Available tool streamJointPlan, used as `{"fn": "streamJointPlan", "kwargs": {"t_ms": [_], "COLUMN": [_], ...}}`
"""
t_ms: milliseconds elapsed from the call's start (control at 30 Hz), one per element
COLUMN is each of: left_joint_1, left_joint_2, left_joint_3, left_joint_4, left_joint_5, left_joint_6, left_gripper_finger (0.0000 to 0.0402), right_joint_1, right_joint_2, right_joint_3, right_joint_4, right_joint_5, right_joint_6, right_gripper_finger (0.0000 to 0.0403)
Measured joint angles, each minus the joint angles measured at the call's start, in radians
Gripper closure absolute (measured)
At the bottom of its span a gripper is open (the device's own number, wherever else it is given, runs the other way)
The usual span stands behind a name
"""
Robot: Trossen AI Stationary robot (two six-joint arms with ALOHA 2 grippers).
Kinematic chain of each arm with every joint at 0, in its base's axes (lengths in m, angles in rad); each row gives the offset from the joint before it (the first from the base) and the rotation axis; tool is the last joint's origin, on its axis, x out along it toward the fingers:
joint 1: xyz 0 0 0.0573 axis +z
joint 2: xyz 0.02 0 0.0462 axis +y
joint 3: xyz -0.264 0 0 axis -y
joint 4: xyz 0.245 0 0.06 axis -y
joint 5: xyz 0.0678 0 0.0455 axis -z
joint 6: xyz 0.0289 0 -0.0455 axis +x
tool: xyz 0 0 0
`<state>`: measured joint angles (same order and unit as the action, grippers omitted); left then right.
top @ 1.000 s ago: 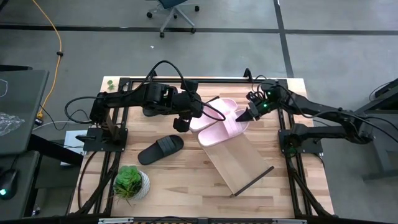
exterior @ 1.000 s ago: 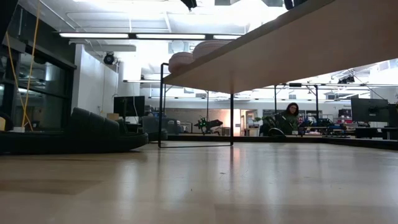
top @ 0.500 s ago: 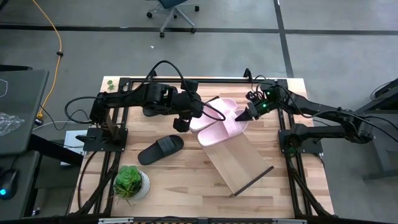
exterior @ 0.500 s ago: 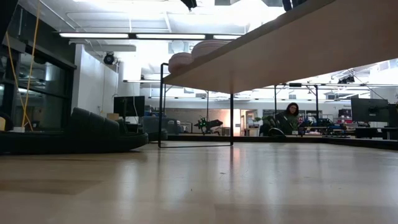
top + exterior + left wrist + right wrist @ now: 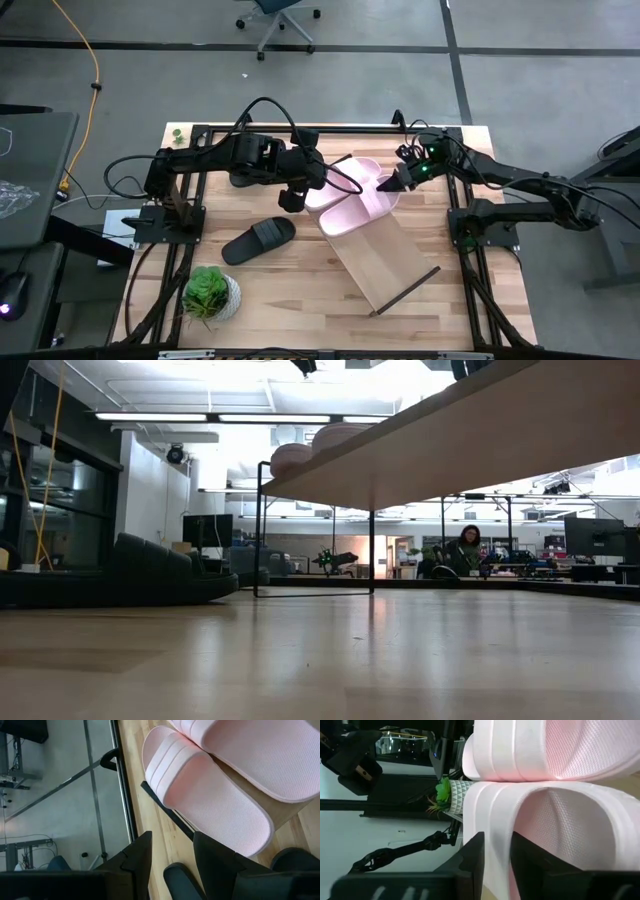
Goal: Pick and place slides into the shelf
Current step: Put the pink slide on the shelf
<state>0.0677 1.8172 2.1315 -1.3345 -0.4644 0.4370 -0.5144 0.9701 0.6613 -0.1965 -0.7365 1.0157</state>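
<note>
Two pale pink slides (image 5: pixel 352 197) lie side by side, soles down, on the far end of the light-wood shelf (image 5: pixel 385 262), which stands slantwise on the table. One black slide (image 5: pixel 258 238) rests sole down on the tabletop to the left. My right gripper (image 5: pixel 498 865) is open at the pink slides' right end, with one finger under a slide's strap (image 5: pixel 495 835) and one outside it. My left gripper (image 5: pixel 172 855) hangs open above the table, just left of the pink slides (image 5: pixel 210 805), and holds nothing. My right gripper's fingers (image 5: pixel 470 865) stand on either side of the strap's edge on one pink slide, coming in nearly level from the table's right. Whether they touch the strap, I cannot tell. That slide lies on the shelf beside the other pink one.
A potted green plant (image 5: pixel 210 293) stands near the front left corner. A black metal frame (image 5: pixel 200 130) runs around the table's edges. The shelf's near half is bare, with a dark rim (image 5: pixel 408 290) at its end. In the low view a person (image 5: pixel 465 550) sits far behind.
</note>
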Motion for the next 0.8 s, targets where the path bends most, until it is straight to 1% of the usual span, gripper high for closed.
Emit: {"fn": "streamJointPlan", "kwargs": {"t_ms": [133, 533, 800], "left_joint_1": [0.000, 0.000, 0.000], "left_joint_2": [0.000, 0.000, 0.000], "left_joint_3": [0.000, 0.000, 0.000], "left_joint_4": [0.000, 0.000, 0.000], "left_joint_5": [0.000, 0.000, 0.000], "left_joint_6": [0.000, 0.000, 0.000], "left_gripper_finger": [0.0268, 0.0268, 0.0268], "right_joint_1": [0.000, -0.002, -0.002], "right_joint_2": [-0.003, -0.011, -0.012], "right_joint_3": [0.000, 0.000, 0.000], "right_joint_4": [0.000, -0.005, -0.053], "right_joint_5": [0.021, 0.037, 0.063], "right_joint_6": [0.000, -0.003, -0.017], "right_gripper_finger": [0.0320, 0.0320, 0.0320]}}
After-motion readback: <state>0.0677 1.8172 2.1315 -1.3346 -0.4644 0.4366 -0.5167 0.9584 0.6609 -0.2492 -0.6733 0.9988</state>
